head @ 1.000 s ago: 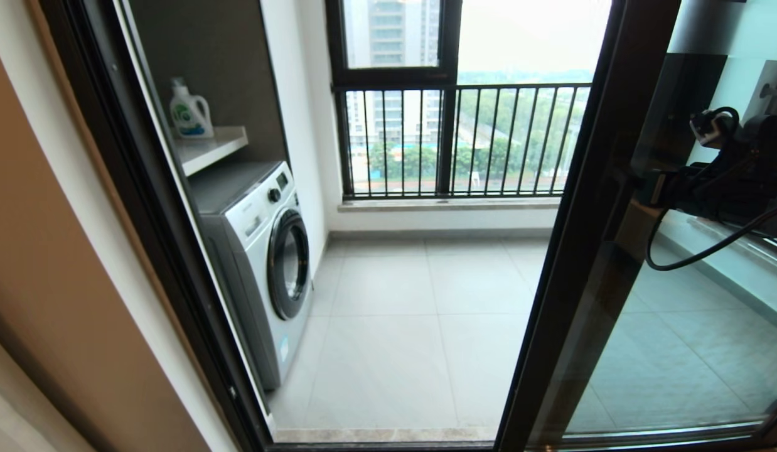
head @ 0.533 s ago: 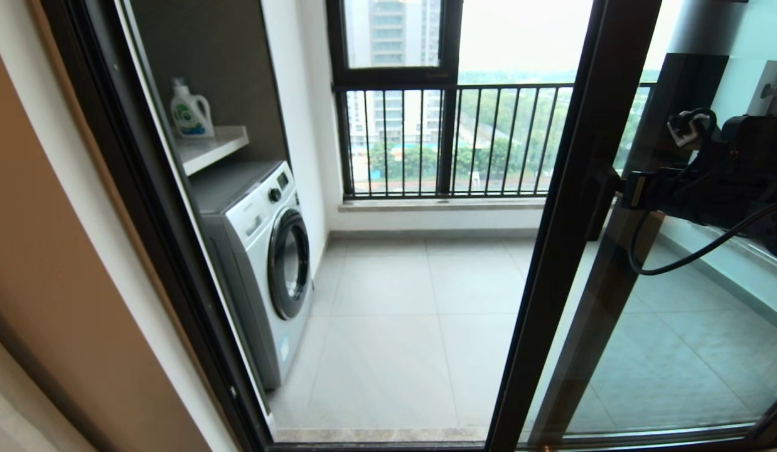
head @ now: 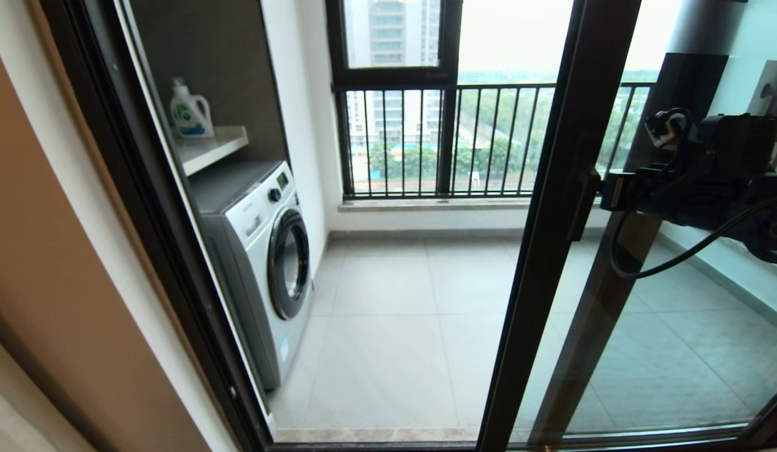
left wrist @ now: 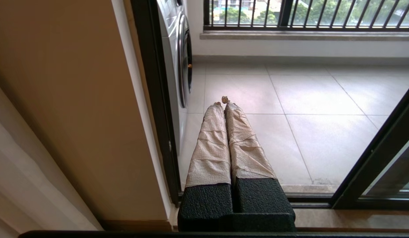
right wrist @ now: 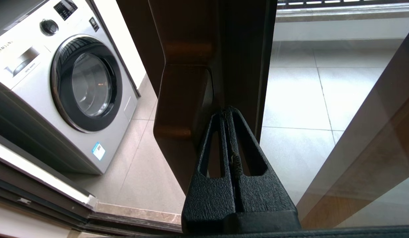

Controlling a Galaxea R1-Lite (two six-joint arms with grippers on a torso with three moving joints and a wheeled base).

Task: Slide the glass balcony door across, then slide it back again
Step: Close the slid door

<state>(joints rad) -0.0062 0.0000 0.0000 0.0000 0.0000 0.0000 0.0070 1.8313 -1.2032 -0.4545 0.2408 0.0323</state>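
Note:
The glass balcony door (head: 551, 207) stands partway across the opening, its dark stile slanting through the right of the head view. Its short black bar handle (head: 583, 204) sits at mid height on that stile. My right gripper (head: 605, 191) is shut, and its tips are tucked in between the handle (right wrist: 181, 109) and the door stile (right wrist: 244, 49); the right wrist view shows the gripper (right wrist: 227, 110) touching them there. My left gripper (left wrist: 223, 103), with taped fingers, is shut on nothing and parked low beside the left door jamb (left wrist: 151, 99); it does not show in the head view.
A washing machine (head: 263, 251) stands on the balcony at the left, with a detergent bottle (head: 191, 113) on a shelf above it. A barred window railing (head: 451, 138) closes the far side. A second dark-framed glass panel (head: 614, 314) lies behind the door. The floor track (head: 376, 434) runs along the threshold.
The door has slid to the left with my right gripper at its handle, narrowing the opening and uncovering the second panel's frame behind it. The left arm has not moved.

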